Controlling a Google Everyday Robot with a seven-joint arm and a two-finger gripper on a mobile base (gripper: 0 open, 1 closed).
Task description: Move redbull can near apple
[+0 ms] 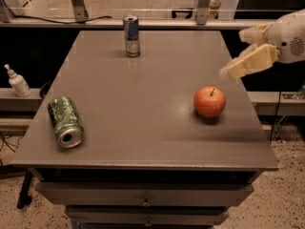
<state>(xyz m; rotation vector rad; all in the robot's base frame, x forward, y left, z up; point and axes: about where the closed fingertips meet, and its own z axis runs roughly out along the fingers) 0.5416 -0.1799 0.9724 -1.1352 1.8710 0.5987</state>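
The task has hardly begun, as I judge it: the slim, tall blue-and-silver redbull can (131,36) stands upright and untouched, well apart from the cream-coloured pincer (228,71), far off to its left in the picture and back toward the far edge of the grey worktop (143,94). The pincer hangs in the air over the worktop's right-hand edge, carrying nothing that can be seen; it is spread wide. The round red-orange apple (209,102) with its short dark stem sits near the pincer, just below it and a little to its left, on the worktop. So the whole of the work is left: reaching across to the can, taking hold of it, carrying it over and setting it down beside the apple. A wider green patterned can (65,121) lies on its side much farther from the pincer, toward the near left corner, out of the line between pincer and redbull can. A small white pump bottle (18,82) stands off the worktop, farthest from the pincer. The stretch of worktop between the redbull can and the apple looks bare, so nothing seems to bar the way.
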